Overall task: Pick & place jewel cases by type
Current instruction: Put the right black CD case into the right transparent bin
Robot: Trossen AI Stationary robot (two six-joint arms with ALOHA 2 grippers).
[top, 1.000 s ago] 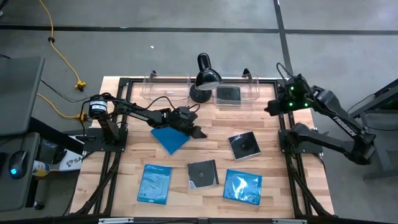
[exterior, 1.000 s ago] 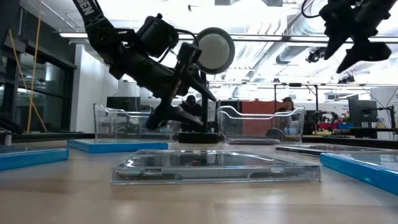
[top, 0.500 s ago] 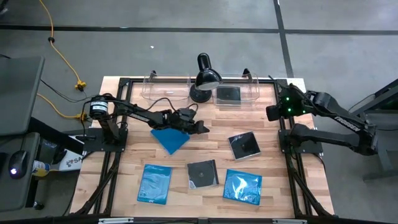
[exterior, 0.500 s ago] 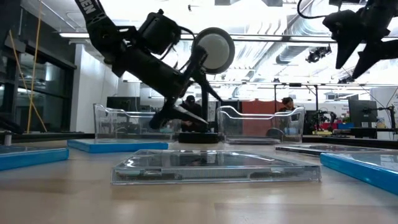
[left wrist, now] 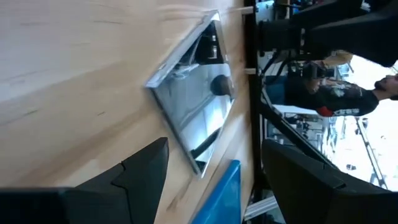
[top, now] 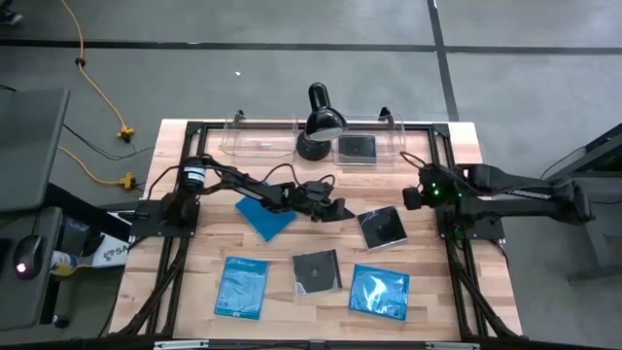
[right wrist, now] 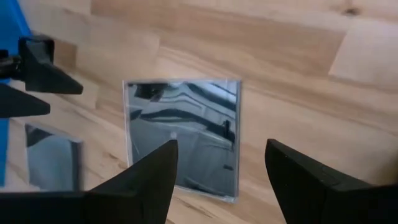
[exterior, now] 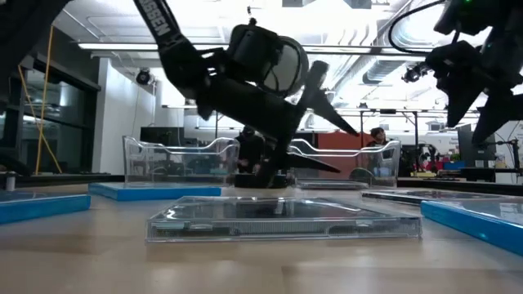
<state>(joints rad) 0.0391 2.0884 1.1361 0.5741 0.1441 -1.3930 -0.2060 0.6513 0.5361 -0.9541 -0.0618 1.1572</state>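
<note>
left gripper hangs over mid-table with fingers apart and nothing between them, tips aimed at the dark jewel case just at its 3 o'clock, a blue jewel case flat at its 9. right gripper hovers at that dark case's 1 o'clock, fingers spread and empty. toward 6 lie two more blue cases flanking another dark case; a third dark one sits in the right-hand clear bin at 12.
</note>
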